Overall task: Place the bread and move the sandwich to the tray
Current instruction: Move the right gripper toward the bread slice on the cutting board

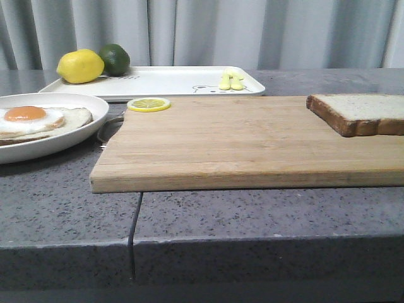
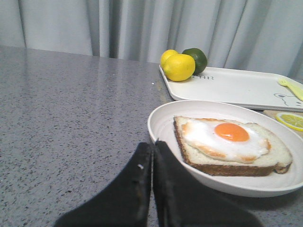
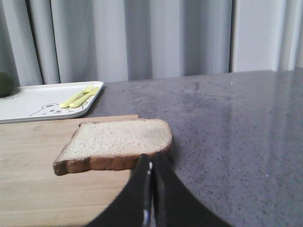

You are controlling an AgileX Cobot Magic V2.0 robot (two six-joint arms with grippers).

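Grey countertop; bread (image 1: 361, 113) at board's (image 1: 240, 142) right edge; both end effectors (image 2: 152, 156) (image 3: 151, 165) pressed together.

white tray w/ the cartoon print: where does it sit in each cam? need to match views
Front view: the tray is far left-center, behind the cutting board, with the lemon and lime on its left end.
Left wrist view: the tray is upper right, beyond the sandwich plate.
Right wrist view: only the tray's right end shows, at the left edge.
Shared landmark: the yellow utensils on it.
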